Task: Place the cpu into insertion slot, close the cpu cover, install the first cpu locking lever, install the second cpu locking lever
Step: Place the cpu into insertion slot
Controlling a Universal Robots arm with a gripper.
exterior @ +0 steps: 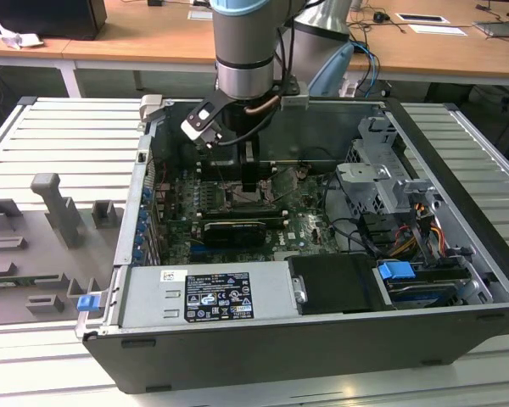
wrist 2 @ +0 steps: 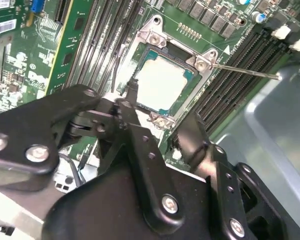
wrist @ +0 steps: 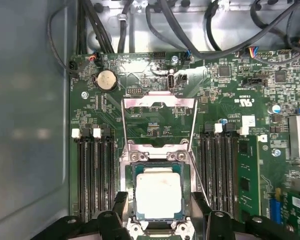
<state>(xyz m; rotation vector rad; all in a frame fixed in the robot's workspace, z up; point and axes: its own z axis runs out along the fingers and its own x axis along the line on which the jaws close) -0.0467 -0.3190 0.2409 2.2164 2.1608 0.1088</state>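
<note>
You find the black two-finger claw [exterior: 250,188] low inside the open dark computer case [exterior: 263,360]. Its fingers stand apart and grip nothing, one on each side of the small square silvery-grey cpu [wrist: 158,194], which lies flat in its socket. The thin silvery metal cpu cover [wrist: 160,102] is open and a thin steel locking lever [wrist 2: 245,72] sticks out free. I judge that only the placing is done.
</note>
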